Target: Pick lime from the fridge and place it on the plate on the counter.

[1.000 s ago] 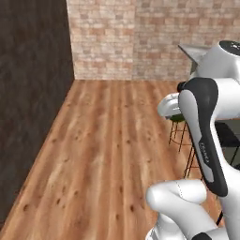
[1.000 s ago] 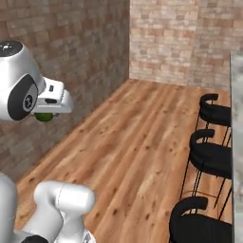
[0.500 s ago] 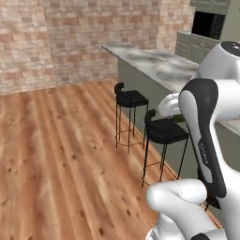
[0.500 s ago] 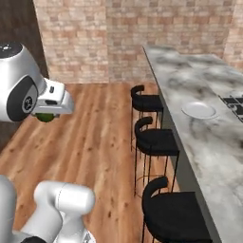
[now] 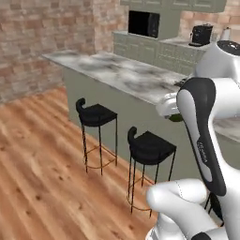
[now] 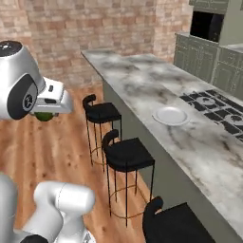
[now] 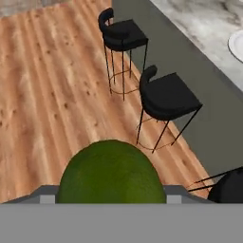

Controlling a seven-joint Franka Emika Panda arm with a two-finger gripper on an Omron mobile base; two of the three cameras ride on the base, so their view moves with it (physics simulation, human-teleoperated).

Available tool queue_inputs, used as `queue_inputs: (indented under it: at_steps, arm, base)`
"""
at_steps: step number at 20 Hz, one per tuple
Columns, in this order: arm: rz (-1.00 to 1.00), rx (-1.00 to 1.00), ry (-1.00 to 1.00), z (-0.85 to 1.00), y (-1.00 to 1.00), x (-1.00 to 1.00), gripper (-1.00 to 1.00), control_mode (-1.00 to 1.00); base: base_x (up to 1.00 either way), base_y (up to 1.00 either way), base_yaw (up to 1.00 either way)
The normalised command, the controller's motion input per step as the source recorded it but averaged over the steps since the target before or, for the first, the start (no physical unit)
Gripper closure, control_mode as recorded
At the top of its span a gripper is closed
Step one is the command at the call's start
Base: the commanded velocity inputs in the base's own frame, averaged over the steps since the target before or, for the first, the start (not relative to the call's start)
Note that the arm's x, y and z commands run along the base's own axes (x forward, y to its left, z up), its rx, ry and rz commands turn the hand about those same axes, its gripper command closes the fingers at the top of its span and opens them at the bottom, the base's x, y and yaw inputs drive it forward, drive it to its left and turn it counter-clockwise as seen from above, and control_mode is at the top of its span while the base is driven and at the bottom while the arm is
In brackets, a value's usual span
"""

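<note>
Lime (image 7: 110,172) sat gripped in the claw (image 6: 47,115) — the robot had turned from the brick wall, so the counter (image 6: 142,90) and plate (image 6: 171,115) came into view, near.

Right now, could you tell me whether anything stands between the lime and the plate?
Nothing visible does. The gripper holds the lime over the floor, above the stools; the plate lies bare on the counter.

Long grey marbled table (image 6: 142,90) with pale green sides, white plate (image 6: 171,115) lying near its stool-side edge, black cooktop (image 6: 219,108) set in beside the plate, wooden floor (image 7: 52,85) carrying black stools (image 6: 128,154) along the table's side
</note>
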Motion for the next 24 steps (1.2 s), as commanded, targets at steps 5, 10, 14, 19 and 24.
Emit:
queue_inputs:
  at_steps: [5, 10, 14, 19, 24]
  arm:
    - [0.0, 0.0, 0.0, 0.0, 0.0, 0.0, 1.0, 1.0]
    - [0.0, 0.0, 0.0, 0.0, 0.0, 0.0, 1.0, 1.0]
    - [0.0, 0.0, 0.0, 0.0, 0.0, 0.0, 1.0, 1.0]
    - [0.0, 0.0, 0.0, 0.0, 0.0, 0.0, 1.0, 1.0]
    - [0.0, 0.0, 0.0, 0.0, 0.0, 0.0, 1.0, 1.0]
  base:
    - [0.38, 0.37, -0.9]
    - [0.42, 0.55, -0.82]
    - [0.66, 0.76, -0.71]
    - [0.6, 0.79, -0.62]
    - [0.61, 0.43, -0.55]
